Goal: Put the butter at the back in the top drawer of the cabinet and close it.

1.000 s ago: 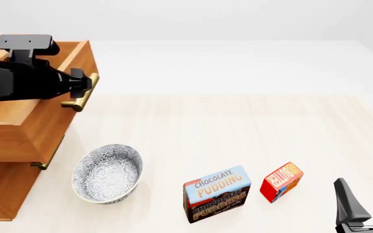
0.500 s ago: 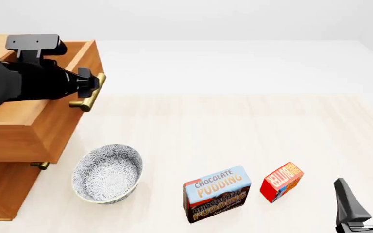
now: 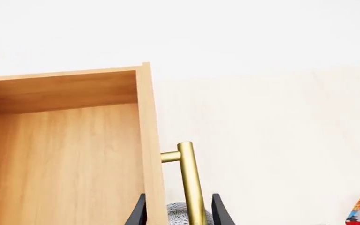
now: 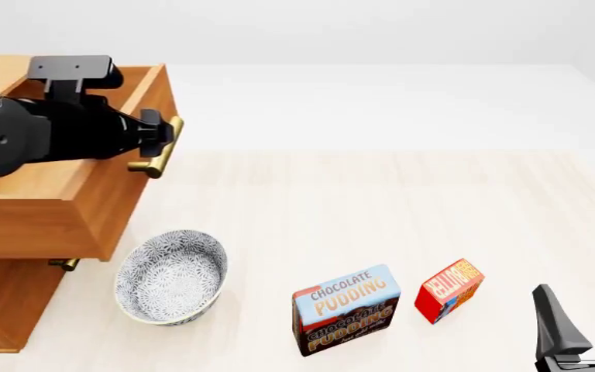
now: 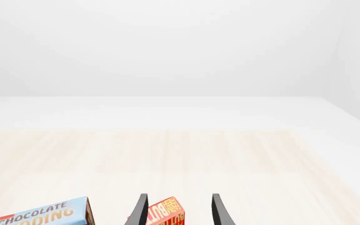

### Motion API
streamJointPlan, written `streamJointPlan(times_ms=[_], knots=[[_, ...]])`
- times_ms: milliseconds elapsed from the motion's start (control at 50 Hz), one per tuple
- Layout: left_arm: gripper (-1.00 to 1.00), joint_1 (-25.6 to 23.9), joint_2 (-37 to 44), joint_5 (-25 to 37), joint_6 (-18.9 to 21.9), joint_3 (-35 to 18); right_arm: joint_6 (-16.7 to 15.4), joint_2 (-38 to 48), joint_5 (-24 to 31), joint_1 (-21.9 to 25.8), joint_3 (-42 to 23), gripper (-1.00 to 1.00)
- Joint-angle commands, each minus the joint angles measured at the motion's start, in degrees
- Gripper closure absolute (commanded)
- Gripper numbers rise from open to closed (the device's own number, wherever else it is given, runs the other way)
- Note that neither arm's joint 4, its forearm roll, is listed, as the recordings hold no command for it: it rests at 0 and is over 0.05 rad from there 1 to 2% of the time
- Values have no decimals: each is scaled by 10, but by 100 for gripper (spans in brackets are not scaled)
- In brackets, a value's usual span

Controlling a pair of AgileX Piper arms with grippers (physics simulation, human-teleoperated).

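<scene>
pale table [image 4: 380, 201]; butter [image 4: 448, 290] just left of right claw [image 4: 585, 310], spread wide; left claw [image 4: 159, 138] hooks top drawer [image 4: 60, 194] handle [image 4: 159, 149].

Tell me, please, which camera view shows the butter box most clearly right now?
The front view: the whole butter stands on the table beside the pudding box, its lettering visible. The right wrist view catches only its top between the right gripper fingers; the left wrist view shows just a corner at the picture's edge.
</scene>
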Motion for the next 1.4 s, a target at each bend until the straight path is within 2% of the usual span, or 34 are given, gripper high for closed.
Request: streamJointPlan(times_ms=[20, 920, 1400], knots=[[-100, -39, 47, 6, 54, 71, 0, 0, 0, 0, 0, -100], [-100, -118, 44, -6, -14, 80, 0, 0, 0, 0, 0, -100], [-100, -163, 41, 2, -45, 65, 0, 0, 0, 0, 0, -100]])
